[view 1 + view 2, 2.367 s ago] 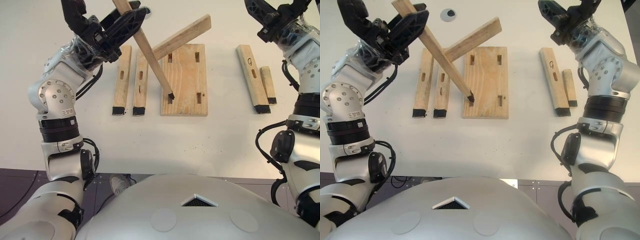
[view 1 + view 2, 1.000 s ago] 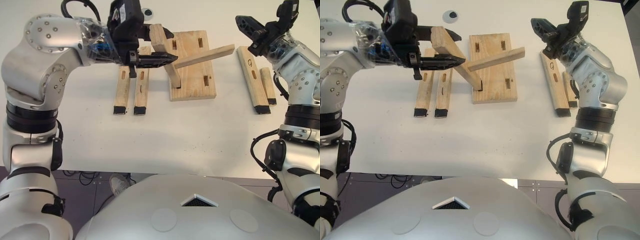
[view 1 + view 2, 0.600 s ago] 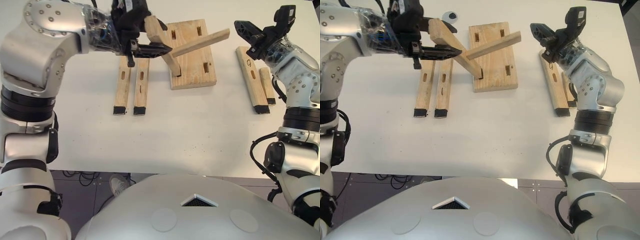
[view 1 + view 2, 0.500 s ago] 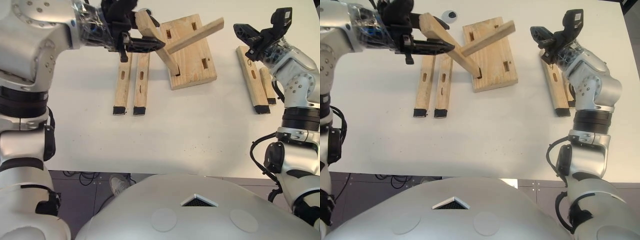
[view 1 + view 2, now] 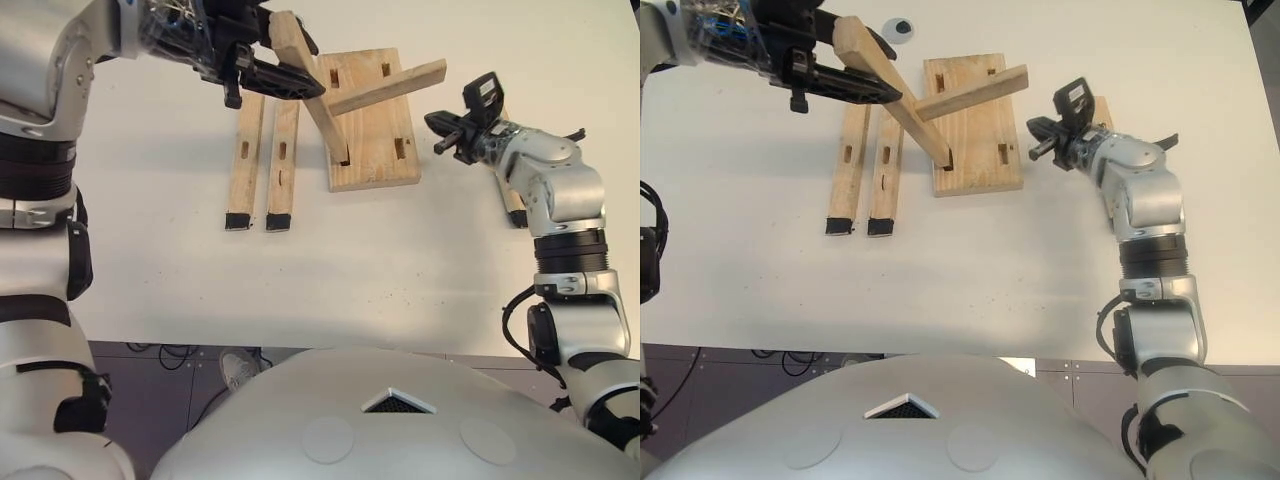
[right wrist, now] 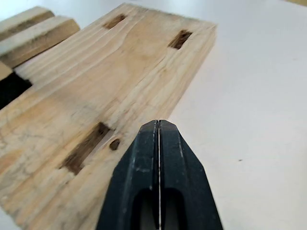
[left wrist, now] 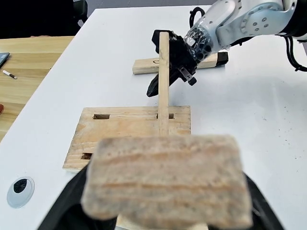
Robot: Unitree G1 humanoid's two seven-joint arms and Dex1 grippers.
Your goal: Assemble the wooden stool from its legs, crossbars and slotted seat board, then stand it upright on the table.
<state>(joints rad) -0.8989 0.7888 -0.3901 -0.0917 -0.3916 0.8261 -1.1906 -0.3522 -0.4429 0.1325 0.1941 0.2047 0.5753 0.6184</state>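
Observation:
My left gripper (image 5: pixel 285 62) is shut on the upper end of a wooden leg (image 5: pixel 890 88), held tilted. The leg's lower end sits in a slot of the slotted seat board (image 5: pixel 385 135), which lies flat on the white table. A crossbar (image 5: pixel 385 88) sticks out of that leg toward the right, above the board. My right gripper (image 5: pixel 1038 140) is shut and holds nothing. Its tip (image 6: pixel 158 127) hovers just off the board's right edge (image 6: pixel 158 91). Two more legs (image 5: pixel 245 160) (image 5: pixel 283 160) lie side by side left of the board.
Another leg (image 7: pixel 148 64) and a short crossbar lie on the table behind my right arm, partly hidden by it. A small grey disc (image 5: pixel 897 28) sits in the table at the far left. The table's near half (image 5: pixel 330 270) holds nothing.
My right arm has swung in from the far right to the board's right edge and its fingers have shut. The left gripper shifted the leg down and left; the board turned straighter.

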